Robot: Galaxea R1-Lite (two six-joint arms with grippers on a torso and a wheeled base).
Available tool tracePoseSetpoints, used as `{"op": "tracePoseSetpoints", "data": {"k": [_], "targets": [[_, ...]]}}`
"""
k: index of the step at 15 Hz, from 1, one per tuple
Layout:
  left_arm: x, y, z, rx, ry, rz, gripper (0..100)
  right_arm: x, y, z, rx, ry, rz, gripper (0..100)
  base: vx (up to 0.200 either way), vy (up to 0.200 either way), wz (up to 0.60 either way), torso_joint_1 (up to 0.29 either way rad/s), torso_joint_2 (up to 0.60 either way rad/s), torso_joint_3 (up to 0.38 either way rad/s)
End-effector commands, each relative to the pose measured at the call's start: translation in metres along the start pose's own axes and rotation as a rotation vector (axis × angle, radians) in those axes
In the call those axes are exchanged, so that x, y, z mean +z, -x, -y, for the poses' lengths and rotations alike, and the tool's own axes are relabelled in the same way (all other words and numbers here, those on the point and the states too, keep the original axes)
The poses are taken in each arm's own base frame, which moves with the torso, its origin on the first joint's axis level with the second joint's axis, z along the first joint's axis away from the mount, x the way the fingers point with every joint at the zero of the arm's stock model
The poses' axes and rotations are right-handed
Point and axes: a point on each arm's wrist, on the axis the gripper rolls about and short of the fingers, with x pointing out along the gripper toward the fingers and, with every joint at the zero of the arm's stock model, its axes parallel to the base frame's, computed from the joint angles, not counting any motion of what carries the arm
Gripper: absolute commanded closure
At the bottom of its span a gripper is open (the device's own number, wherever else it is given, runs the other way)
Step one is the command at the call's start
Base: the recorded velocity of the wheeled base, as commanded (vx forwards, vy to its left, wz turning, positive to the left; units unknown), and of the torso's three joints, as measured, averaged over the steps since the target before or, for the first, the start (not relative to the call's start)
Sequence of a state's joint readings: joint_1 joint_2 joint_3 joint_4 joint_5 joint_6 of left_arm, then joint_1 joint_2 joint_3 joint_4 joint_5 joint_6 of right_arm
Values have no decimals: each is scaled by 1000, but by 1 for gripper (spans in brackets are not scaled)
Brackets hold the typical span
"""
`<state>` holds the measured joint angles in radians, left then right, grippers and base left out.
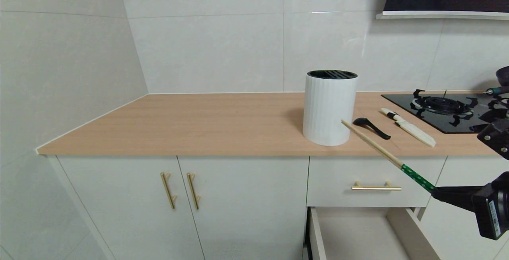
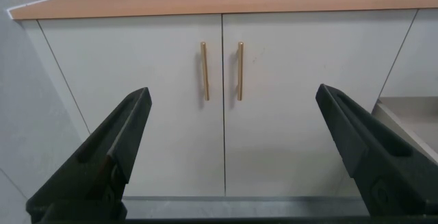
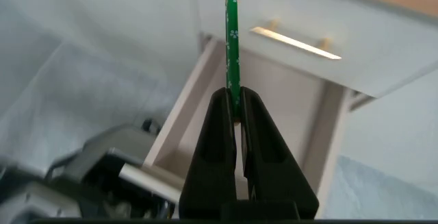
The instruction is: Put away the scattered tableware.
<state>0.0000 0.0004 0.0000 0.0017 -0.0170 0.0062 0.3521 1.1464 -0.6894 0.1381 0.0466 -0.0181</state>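
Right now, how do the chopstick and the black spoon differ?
1. The chopstick is gripped in the right hand, tilted in the air; the black spoon lies on the counter.
2. The chopstick is pale wood with a green patterned end; the spoon is all black.
3. The chopstick is a straight stick; the spoon has a bowl.

Neither is in the white holder yet.

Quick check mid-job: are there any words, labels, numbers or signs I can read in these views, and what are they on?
No text can be read.
Sticker on the body of the right tool: print too small to read.
Chopstick, green end: white flecks, a pattern, not letters.
White holder, knife, black spoon: no print visible.
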Motion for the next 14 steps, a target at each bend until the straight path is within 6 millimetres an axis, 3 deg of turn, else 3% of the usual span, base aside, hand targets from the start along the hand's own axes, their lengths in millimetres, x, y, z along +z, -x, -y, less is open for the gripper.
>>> {"op": "tracePoseSetpoints", "data": {"k": [1,5,14], "targets": [[0,0,0,0,0,1,0,-4,-10,-3,15,13,-45,100,0,0,0,0,0,0],[0,0,0,0,0,1,0,-9,-17,-3,22,39,-86,100,0,0,0,-59,142,85],[0,0,0,0,0,1,0,-24,-34,-8,54,100,-186,100,0,0,0,-160,446,286]]}}
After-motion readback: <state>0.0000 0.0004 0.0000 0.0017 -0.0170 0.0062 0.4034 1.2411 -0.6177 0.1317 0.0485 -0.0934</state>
